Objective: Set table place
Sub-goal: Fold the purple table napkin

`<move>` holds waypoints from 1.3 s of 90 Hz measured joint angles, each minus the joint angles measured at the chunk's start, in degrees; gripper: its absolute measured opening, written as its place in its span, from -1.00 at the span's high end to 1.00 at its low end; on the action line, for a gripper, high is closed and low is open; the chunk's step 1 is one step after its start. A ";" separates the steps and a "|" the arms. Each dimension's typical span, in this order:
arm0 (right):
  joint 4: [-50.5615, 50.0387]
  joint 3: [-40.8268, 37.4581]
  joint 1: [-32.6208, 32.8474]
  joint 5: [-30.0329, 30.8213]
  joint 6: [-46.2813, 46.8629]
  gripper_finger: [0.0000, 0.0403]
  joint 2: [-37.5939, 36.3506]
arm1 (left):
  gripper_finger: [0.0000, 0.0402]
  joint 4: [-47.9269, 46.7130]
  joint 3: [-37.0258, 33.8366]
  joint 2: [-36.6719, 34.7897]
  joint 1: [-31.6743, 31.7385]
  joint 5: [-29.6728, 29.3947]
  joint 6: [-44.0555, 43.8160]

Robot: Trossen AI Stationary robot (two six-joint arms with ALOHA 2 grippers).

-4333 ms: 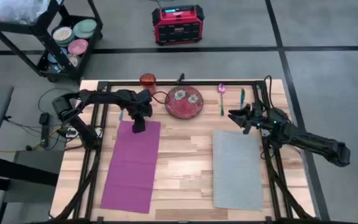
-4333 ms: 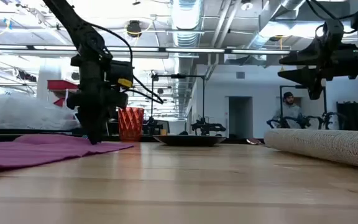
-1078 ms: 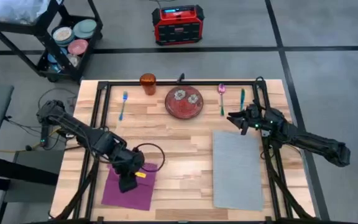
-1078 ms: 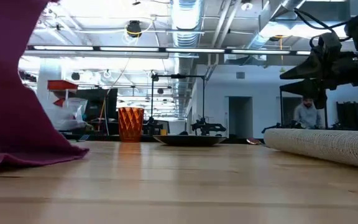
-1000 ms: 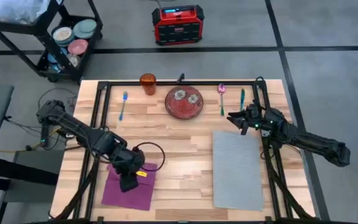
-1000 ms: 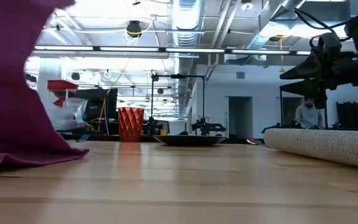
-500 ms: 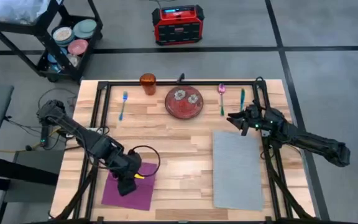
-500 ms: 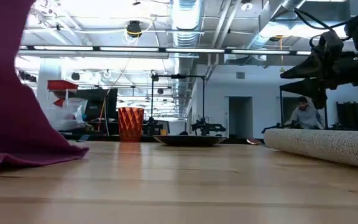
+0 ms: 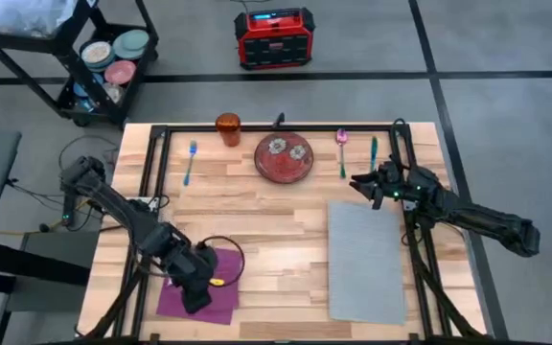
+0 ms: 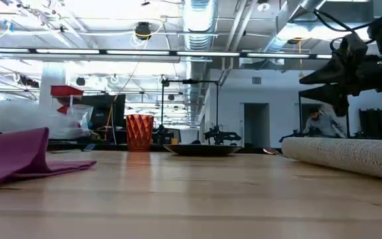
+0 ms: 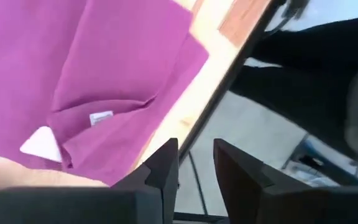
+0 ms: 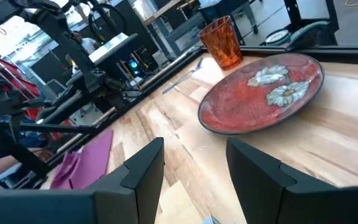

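My left gripper is sitting over the folded purple napkin at the table's near-left corner, fingers seemingly slightly apart; my right gripper is hovering open near the red plate.

napkin: folded, dropped rumpled | left pincer: let go

The high view looks straight down on the whole bench and the floor around it. The low view sits at bench-top height, looking level across the planks into the room. The left wrist view looks closely down on the purple napkin at the bench's near edge. The right wrist view faces left across the bench, sharing the red plate and orange cup with both fixed views.
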 joint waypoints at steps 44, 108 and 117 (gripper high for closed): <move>-0.71 -0.02 0.00 0.00 0.02 0.21 0.00 | 0.57 0.40 -0.04 9.61 -2.71 0.23 7.46; -1.96 0.11 0.00 0.04 -5.18 0.21 0.04 | 0.52 1.09 -1.89 9.68 -6.76 -7.45 35.13; -2.02 0.11 0.00 0.04 -5.17 0.21 0.04 | 0.52 2.88 -3.41 9.71 -6.77 -6.85 36.53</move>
